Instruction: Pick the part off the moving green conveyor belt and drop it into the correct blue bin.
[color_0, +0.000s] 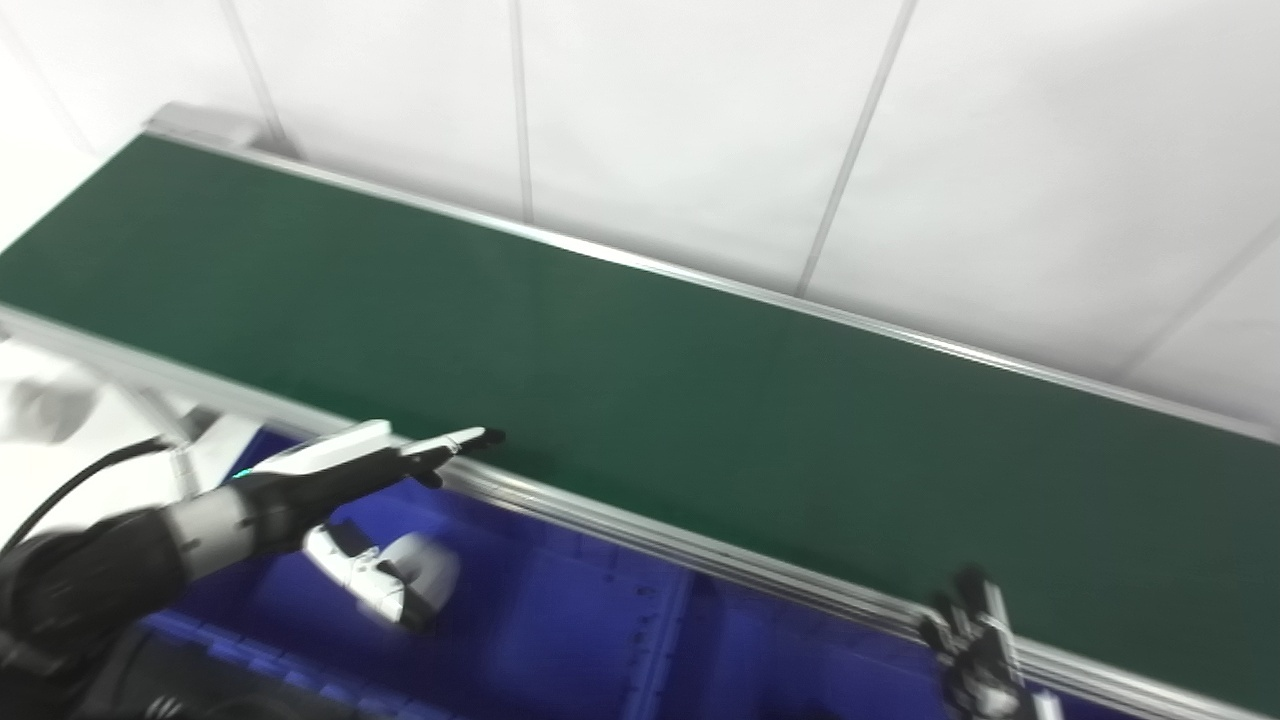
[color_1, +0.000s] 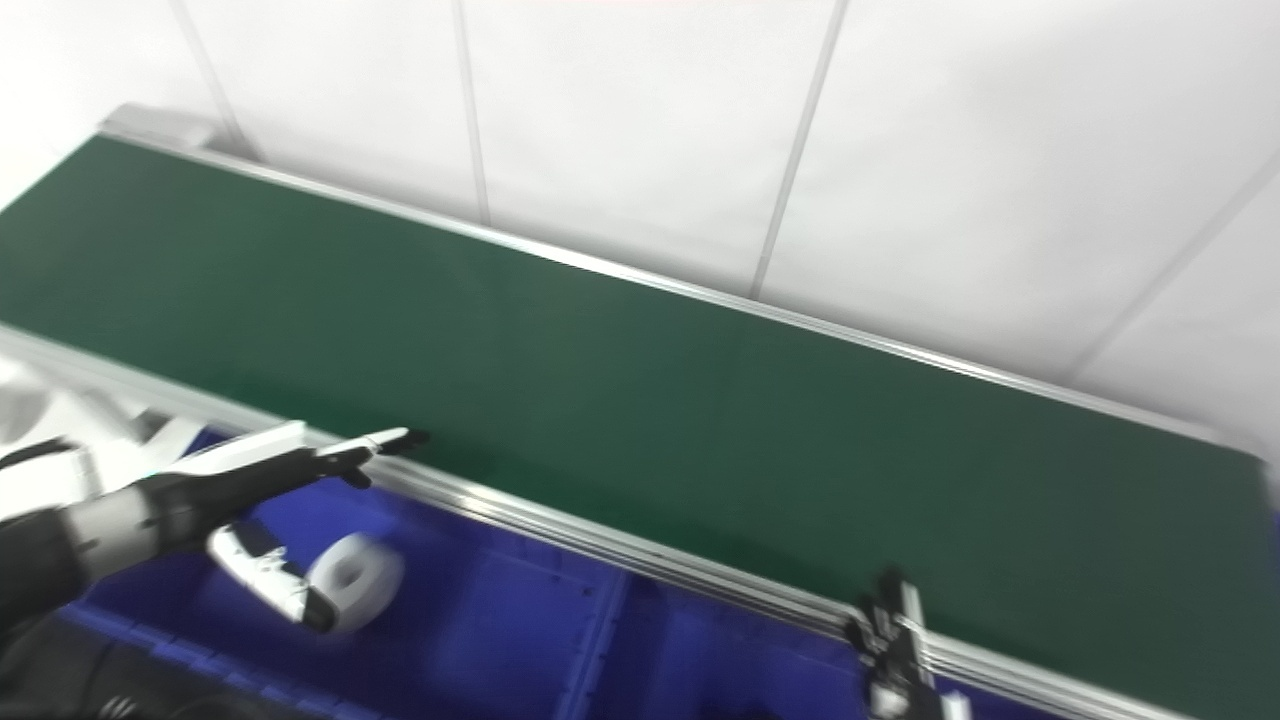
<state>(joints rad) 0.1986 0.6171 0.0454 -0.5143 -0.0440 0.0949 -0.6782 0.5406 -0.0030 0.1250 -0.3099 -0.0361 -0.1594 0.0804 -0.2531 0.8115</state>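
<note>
Conveyor belt (color_0: 640, 400): green surface runs diagonally from upper left to lower right, aluminium rails both sides, white wall panels (color_0: 700, 120) behind. No part visible on the belt in either view.

Blue bins (color_0: 560, 620): sit below the near rail, under and just beyond the left hand's fingers; a divider ridge separates two compartments.

Left hand (color_0: 340, 475): arm enters bottom left, forearm angled up toward the belt. Fingers (color_0: 455, 442) extended roughly flat and together, tips reaching the near rail edge, approx. at belt height. Thumb (color_0: 365, 575) hangs down below the palm, spread away from the fingers. Hand is released, nothing between thumb and fingers.

White round part (color_1: 355, 580): lies in the left bin compartment, directly below the fingers and touching or just beside the thumb tip (motion blur; contact cannot be confirmed).

Right hand (color_0: 975, 640): the fingers and part of the hand show at the bottom edge, pointing up, just at the near rail. Finger state cannot be determined; too little visible, blurred.

View diffs: right eye view shows the belt's far right end and the part's ring-like face more clearly; left eye view shows a black cable (color_0: 70, 490) behind the left wrist.
</note>
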